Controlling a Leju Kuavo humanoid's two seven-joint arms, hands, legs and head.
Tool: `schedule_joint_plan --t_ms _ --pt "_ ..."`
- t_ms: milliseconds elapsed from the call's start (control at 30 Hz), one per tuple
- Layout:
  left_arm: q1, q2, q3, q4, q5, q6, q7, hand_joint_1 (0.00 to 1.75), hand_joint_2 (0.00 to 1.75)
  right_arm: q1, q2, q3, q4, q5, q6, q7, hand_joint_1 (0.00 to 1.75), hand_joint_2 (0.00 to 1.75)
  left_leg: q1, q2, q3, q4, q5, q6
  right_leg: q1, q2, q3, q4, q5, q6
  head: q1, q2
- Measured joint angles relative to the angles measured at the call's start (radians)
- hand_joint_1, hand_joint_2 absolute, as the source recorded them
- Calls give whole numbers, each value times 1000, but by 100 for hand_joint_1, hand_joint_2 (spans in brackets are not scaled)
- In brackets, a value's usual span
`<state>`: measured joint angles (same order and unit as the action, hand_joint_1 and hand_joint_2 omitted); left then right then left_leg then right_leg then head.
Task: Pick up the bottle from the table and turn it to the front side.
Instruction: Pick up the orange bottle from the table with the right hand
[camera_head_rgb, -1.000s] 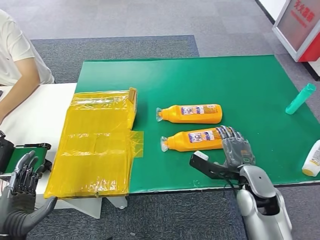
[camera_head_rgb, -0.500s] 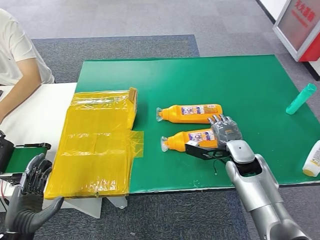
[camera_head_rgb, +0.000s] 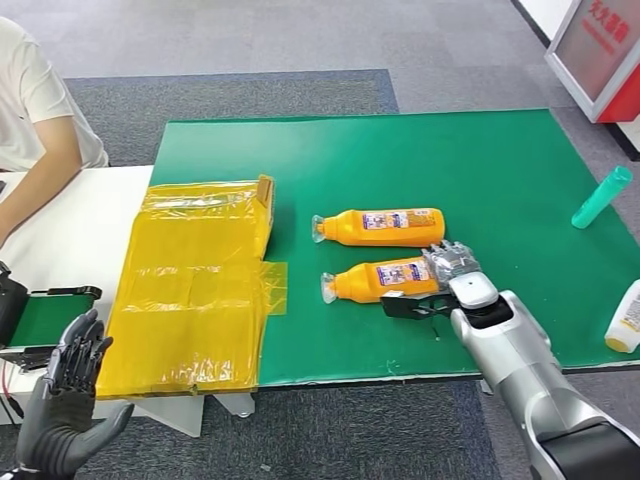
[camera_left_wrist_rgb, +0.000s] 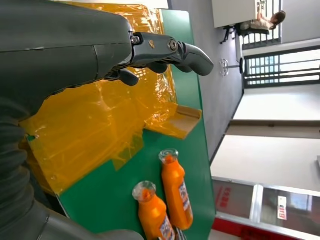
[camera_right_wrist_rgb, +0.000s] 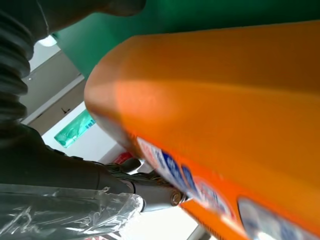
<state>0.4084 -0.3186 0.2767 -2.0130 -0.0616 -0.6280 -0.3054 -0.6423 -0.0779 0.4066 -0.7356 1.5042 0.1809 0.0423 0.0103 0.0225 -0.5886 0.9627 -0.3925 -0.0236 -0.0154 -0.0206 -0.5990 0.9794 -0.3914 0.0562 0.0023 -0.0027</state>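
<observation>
Two orange bottles lie crosswise. Right hand (camera_head_rgb: 451, 268) wraps the nearer bottle's (camera_head_rgb: 377, 279) base end; grip closure unclear. Left hand (camera_head_rgb: 69, 362) spread, far off.

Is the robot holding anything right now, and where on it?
The right hand is closed around the base end of the nearer orange plastic bottle, which lies on the green table. The left hand holds nothing.

Right hand (camera_head_rgb: 451, 268) around orange bottle (camera_head_rgb: 377, 280)
</observation>
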Motion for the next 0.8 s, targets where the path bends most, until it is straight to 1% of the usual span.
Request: schedule_joint_plan --t_ms 133,333,367,467,500,700,767,800 --pt "4 12 -17 -1 8 8 0 0 175 -24 0 10 53 0 -7 0 0 175 0 0 0 0 0 0 0 0 0 0 0 0 0 0" --pt "9 24 -32 -1 10 16 0 0 175 -41 0 14 89 -1 -8 -1 0 175 0 0 0 0 0 0 0 0 0 0 0 0 0 0" --pt "10 26 -35 -1 11 18 0 0 175 -43 0 14 95 -2 -8 -2 19 175 0 0 0 0 0 0 0 0 0 0 0 0 0 0" --pt "13 30 -42 -1 12 19 2 0 175 -50 0 15 109 -4 -8 -3 150 175 0 0 0 0 0 0 0 0 0 0 0 0 0 0" --pt "14 31 -43 -1 13 20 2 0 175 -51 0 15 112 -4 -9 -3 175 175 0 0 0 0 0 0 0 0 0 0 0 0 0 0" --pt "17 37 -44 -1 33 23 17 0 175 -54 0 15 124 -15 -23 -14 175 175 0 0 1 0 0 0 0 0 0 0 0 0 0 0" --pt "17 39 -44 0 40 21 25 0 175 -53 0 10 125 -48 -27 -37 175 175 0 0 1 0 0 -1 0 0 0 0 0 0 0 0" --pt "16 42 -43 1 45 21 30 0 175 -53 0 3 124 -90 -23 -60 175 175 0 0 1 0 0 -1 0 0 0 0 0 0 0 0"
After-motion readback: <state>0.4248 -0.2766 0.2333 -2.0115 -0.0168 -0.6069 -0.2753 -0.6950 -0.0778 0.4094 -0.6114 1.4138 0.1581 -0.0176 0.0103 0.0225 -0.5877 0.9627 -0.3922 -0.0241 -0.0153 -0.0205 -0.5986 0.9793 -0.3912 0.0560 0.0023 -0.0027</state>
